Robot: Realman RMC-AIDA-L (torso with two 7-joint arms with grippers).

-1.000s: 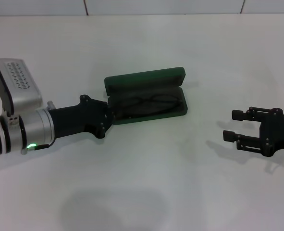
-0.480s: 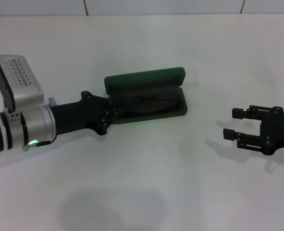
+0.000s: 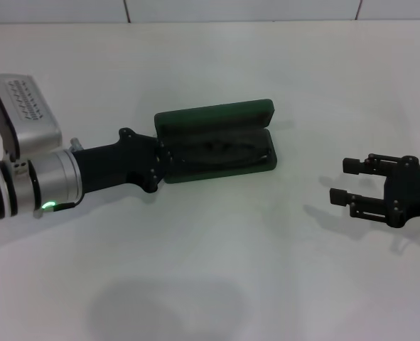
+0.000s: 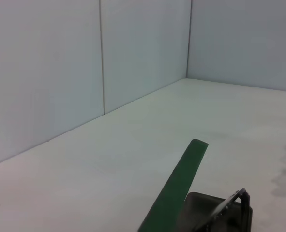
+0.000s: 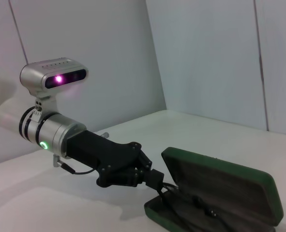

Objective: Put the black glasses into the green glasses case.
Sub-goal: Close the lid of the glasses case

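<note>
The green glasses case (image 3: 217, 118) lies open mid-table, its lid standing up along the far side. Inside its tray rest the black glasses (image 3: 227, 150), lenses toward the lid. My left gripper (image 3: 167, 159) is at the case's left end. In the right wrist view its fingers (image 5: 155, 179) are pressed together on a thin temple arm of the glasses (image 5: 201, 209) inside the case (image 5: 220, 186). The left wrist view shows the lid's green edge (image 4: 176, 193). My right gripper (image 3: 342, 182) hovers open and empty to the right, well clear of the case.
The white table (image 3: 217, 241) runs to a pale panelled wall (image 3: 238, 8) at the back. The left arm's silver wrist and camera block (image 3: 25, 124) stand over the left side of the table.
The left gripper has shifted slightly toward the back along the case's left end, and the glasses now sit more compactly in the tray. The right gripper has barely moved.
</note>
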